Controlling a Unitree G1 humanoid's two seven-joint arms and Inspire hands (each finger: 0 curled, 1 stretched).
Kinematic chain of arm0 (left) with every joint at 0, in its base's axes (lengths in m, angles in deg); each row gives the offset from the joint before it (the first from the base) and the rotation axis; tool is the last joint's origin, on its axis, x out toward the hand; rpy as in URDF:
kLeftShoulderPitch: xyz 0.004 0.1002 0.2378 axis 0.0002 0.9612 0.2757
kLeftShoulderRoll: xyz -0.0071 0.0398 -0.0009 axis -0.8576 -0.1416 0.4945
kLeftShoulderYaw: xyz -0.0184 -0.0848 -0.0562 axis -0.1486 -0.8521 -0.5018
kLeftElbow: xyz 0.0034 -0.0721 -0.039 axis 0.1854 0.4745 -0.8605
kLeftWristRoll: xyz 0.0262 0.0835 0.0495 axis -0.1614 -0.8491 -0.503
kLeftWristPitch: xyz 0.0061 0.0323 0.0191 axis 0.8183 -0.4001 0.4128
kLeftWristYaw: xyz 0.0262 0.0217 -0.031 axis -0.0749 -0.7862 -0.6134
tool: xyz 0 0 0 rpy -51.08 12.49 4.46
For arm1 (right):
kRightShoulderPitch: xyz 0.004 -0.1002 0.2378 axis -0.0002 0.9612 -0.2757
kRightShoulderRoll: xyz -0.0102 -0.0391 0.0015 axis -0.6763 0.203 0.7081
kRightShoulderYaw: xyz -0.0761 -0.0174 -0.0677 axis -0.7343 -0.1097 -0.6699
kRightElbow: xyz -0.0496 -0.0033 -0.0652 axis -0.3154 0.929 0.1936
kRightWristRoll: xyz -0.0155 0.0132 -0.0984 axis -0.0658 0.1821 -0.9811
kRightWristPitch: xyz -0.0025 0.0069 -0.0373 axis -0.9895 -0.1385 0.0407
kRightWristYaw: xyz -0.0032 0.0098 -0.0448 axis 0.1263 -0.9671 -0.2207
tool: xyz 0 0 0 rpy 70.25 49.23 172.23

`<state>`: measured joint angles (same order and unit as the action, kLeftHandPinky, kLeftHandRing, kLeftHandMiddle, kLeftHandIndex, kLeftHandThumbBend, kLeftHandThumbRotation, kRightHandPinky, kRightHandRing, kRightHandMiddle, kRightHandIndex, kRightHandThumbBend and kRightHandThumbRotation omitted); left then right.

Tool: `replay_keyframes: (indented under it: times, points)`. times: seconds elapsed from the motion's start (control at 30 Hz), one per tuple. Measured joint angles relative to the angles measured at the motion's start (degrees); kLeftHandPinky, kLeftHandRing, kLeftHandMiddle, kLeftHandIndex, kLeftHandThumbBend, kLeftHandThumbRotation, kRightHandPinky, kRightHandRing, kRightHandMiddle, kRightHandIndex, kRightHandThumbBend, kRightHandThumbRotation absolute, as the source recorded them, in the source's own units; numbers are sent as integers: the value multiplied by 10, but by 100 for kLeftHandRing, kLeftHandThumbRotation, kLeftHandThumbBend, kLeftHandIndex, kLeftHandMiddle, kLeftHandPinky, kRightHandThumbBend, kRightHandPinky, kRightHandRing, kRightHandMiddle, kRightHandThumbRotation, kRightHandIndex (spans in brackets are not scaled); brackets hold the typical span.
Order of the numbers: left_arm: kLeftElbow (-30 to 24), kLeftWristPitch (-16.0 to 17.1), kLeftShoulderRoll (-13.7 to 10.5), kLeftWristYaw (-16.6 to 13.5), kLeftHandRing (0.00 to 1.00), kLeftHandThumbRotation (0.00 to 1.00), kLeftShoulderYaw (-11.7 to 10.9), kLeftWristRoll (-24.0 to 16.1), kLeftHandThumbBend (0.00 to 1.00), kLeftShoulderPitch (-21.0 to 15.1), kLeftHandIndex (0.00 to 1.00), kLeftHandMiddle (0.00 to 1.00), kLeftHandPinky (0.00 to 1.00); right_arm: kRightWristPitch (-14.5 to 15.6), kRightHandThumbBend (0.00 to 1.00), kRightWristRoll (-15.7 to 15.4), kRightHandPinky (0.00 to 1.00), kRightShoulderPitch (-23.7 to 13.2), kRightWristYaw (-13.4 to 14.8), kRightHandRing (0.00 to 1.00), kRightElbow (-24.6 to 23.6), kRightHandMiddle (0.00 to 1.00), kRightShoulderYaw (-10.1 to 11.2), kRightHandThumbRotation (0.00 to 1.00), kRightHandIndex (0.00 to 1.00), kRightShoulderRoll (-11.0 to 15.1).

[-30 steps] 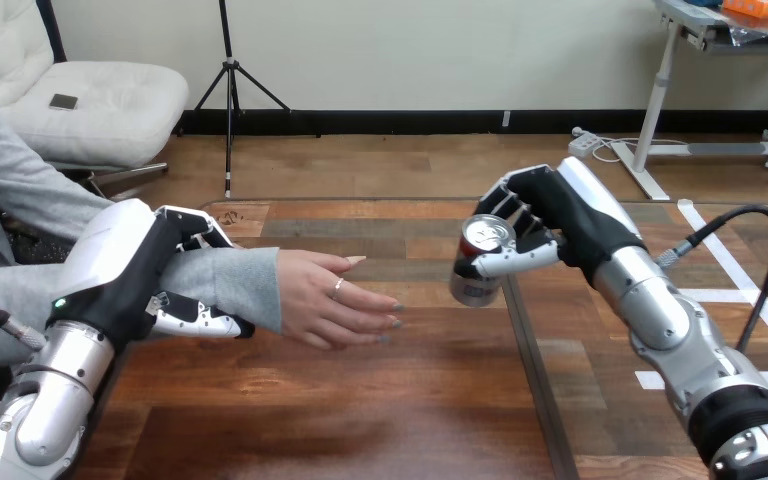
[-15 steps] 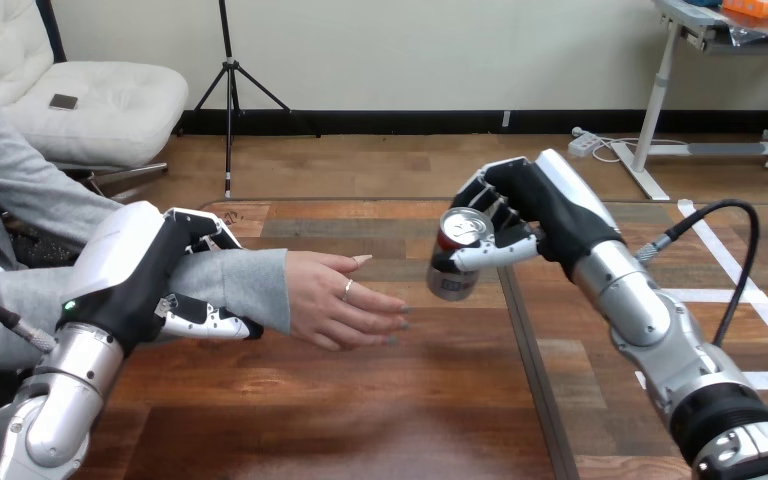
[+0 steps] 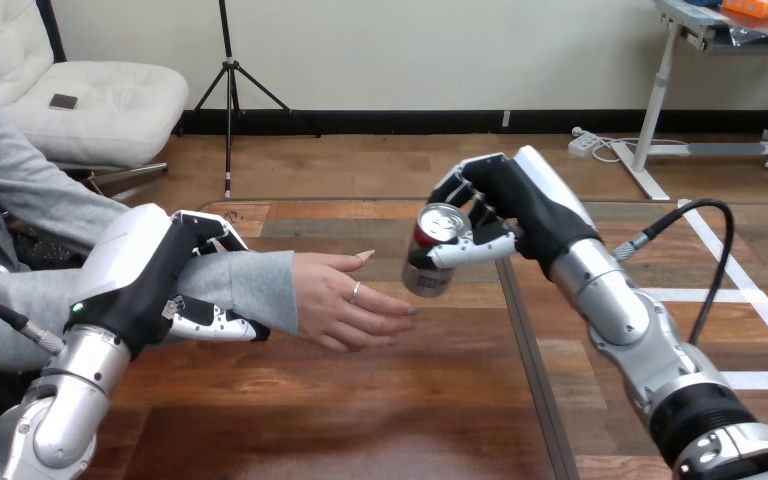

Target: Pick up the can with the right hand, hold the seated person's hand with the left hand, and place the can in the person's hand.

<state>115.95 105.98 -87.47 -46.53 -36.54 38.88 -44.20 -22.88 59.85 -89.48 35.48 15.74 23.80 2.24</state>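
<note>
My right hand [image 3: 505, 205] is shut on a silver and red can [image 3: 432, 250], held upright above the table, just right of the person's fingertips. The person's hand [image 3: 345, 300] reaches in from the left, thumb edge up and fingers stretched toward the can, a small gap between them. My left hand [image 3: 155, 270] wraps the person's forearm in its grey sleeve [image 3: 235, 285], fingers over the top and thumb curled underneath.
The wooden table [image 3: 360, 410] spreads below both arms. A dark seam [image 3: 530, 370] runs down it toward the front, right of the can.
My right hand has carried the can leftward, closing on the person's open hand. My left hand and the held forearm have shifted slightly to the right.
</note>
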Motion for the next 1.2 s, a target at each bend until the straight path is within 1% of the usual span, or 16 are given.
replay_keyframes:
  times: [0.6,0.77,1.03,1.2]
  points:
    - [10,-1,13,0,27,0,1,0,83,-9,44,33,23,0,73,13,30,0,0,33,-7,40,0,0,44,-21]
    - [13,0,16,-3,27,0,2,0,85,-12,43,33,23,0,73,13,30,0,0,33,-9,40,0,0,44,-26]
    - [22,4,19,-14,25,0,7,0,85,-16,43,31,21,0,73,13,31,0,0,34,-25,40,0,0,44,-33]
    - [25,4,20,-16,24,0,10,0,85,-17,43,30,20,0,73,13,31,0,0,34,-40,40,0,0,45,-39]
